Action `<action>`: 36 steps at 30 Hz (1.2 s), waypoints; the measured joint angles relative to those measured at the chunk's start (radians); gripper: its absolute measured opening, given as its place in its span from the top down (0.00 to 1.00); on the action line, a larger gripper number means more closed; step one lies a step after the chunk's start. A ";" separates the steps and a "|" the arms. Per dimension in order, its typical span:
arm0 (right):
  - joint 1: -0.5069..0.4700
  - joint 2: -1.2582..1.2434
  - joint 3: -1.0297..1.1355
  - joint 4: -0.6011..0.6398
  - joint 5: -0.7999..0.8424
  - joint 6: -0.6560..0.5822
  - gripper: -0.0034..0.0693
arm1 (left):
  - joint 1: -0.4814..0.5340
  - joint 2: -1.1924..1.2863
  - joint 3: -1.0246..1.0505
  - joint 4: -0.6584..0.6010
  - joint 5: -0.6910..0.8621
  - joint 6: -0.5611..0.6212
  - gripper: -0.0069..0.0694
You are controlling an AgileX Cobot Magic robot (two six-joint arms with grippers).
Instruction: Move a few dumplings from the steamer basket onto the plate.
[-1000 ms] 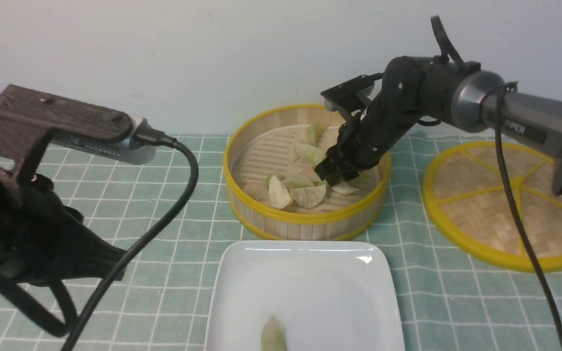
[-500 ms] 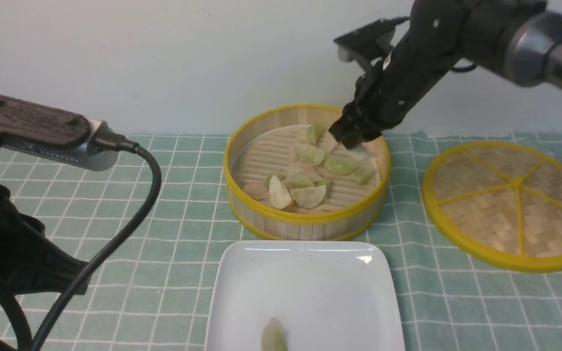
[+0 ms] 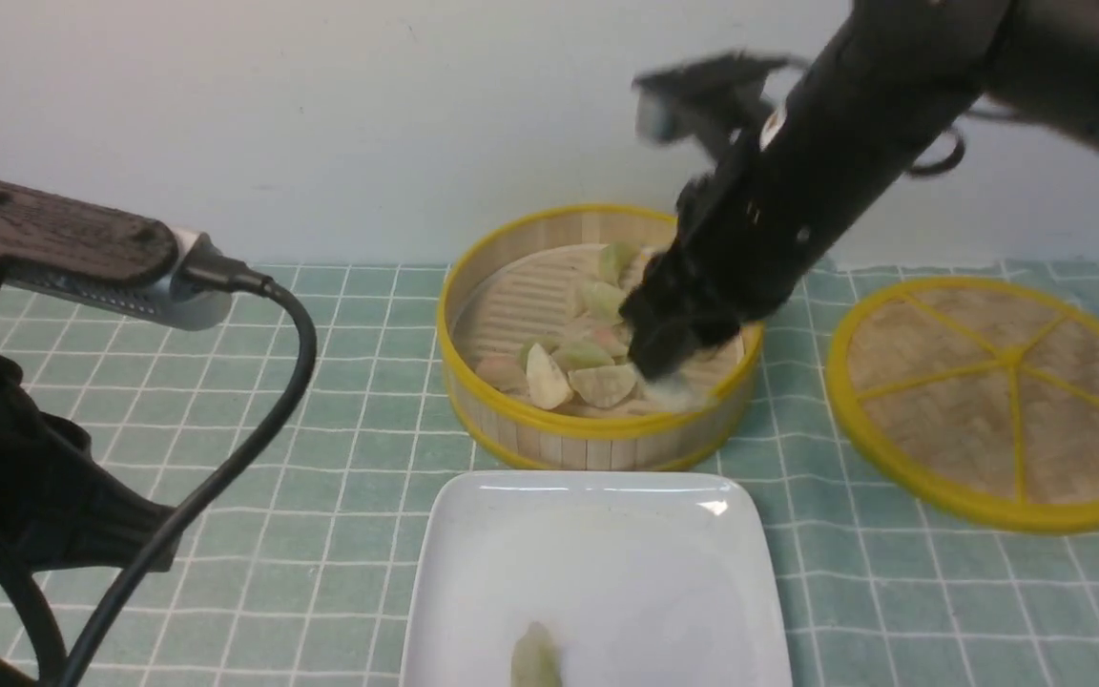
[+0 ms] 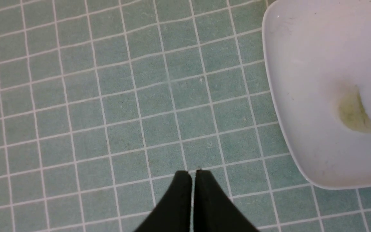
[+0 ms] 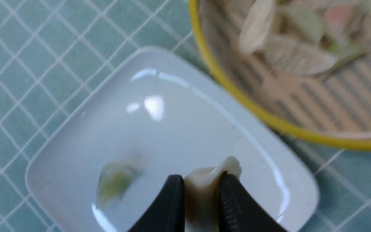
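The steamer basket [image 3: 597, 434] holds several dumplings [image 3: 549, 377], pale green, cream and pinkish. My right gripper [image 3: 666, 377] is shut on a cream-white dumpling [image 5: 204, 180] and hangs in the air over the basket's near side, blurred. In the right wrist view the gripper [image 5: 201, 183] holds it above the plate [image 5: 179, 129], with the basket [image 5: 237, 93] behind. The white plate [image 3: 597, 544] lies in front of the basket with one pale green dumpling [image 3: 534, 656] on it. My left gripper [image 4: 191, 174] is shut and empty over the cloth, beside the plate [image 4: 288, 80] and its dumpling [image 4: 354, 112].
A flat woven lid [image 3: 998, 391] with yellow spokes lies on the right. A green checked cloth [image 3: 340, 429] covers the table. My left arm and its cable [image 3: 254, 448] fill the near left. A pale wall stands behind.
My right gripper rose out of the basket with a cream-white dumpling, then swung forward toward the plate. The left arm moved a little to the left at first, then held still.
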 joint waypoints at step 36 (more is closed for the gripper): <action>0.111 -0.831 0.261 -0.478 -0.144 0.438 0.97 | 0.000 0.000 0.033 0.001 -0.187 0.052 0.92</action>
